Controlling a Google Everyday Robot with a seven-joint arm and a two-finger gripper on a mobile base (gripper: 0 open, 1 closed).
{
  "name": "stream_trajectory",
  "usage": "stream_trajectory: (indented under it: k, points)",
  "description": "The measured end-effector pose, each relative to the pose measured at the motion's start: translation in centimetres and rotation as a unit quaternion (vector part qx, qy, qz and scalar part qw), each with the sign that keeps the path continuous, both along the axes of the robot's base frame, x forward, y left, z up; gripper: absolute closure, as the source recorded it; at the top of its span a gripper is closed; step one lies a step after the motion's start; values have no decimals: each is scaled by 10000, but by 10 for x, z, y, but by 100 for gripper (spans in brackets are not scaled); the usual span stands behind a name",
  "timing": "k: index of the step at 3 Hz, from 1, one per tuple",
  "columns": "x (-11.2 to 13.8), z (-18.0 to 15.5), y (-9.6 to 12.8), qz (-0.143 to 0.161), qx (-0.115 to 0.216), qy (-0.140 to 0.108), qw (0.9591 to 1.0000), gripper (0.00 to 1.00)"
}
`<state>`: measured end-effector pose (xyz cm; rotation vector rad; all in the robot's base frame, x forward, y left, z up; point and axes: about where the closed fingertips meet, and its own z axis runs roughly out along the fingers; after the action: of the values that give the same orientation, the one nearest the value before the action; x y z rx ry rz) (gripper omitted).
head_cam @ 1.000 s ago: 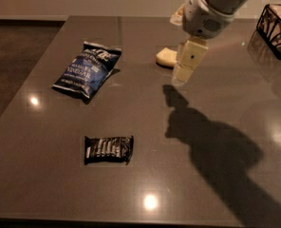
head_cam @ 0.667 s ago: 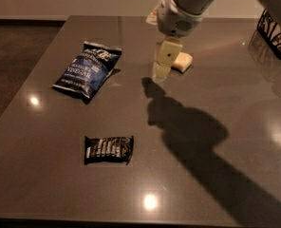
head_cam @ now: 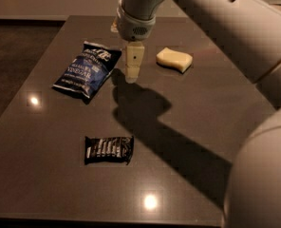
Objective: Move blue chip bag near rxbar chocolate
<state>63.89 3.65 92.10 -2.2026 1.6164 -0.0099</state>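
Observation:
The blue chip bag (head_cam: 88,70), dark navy with white lettering, lies flat on the dark table (head_cam: 188,127) at the left rear. The rxbar chocolate (head_cam: 108,149), a small black wrapper with white lines of lettering, lies nearer the front, well apart from the bag. My gripper (head_cam: 132,75) hangs point-down from the arm just right of the bag's right edge, above the table and holding nothing that I can see.
A pale yellow sponge (head_cam: 174,59) lies to the right of the gripper. My arm (head_cam: 211,27) crosses the upper right and its body fills the right side. The table's left edge runs diagonally at the left; dark floor lies beyond it.
The gripper has moved left, from over the sponge to right beside the chip bag. The bag, bar and sponge have not moved.

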Motion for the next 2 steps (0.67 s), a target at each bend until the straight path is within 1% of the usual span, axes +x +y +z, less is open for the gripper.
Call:
stream_trajectory:
  k: [1,2]
  points:
    - [15,-14,33,294,-281,22,9992,0]
    - [27,-31,66,620,-632,85,9960,0]
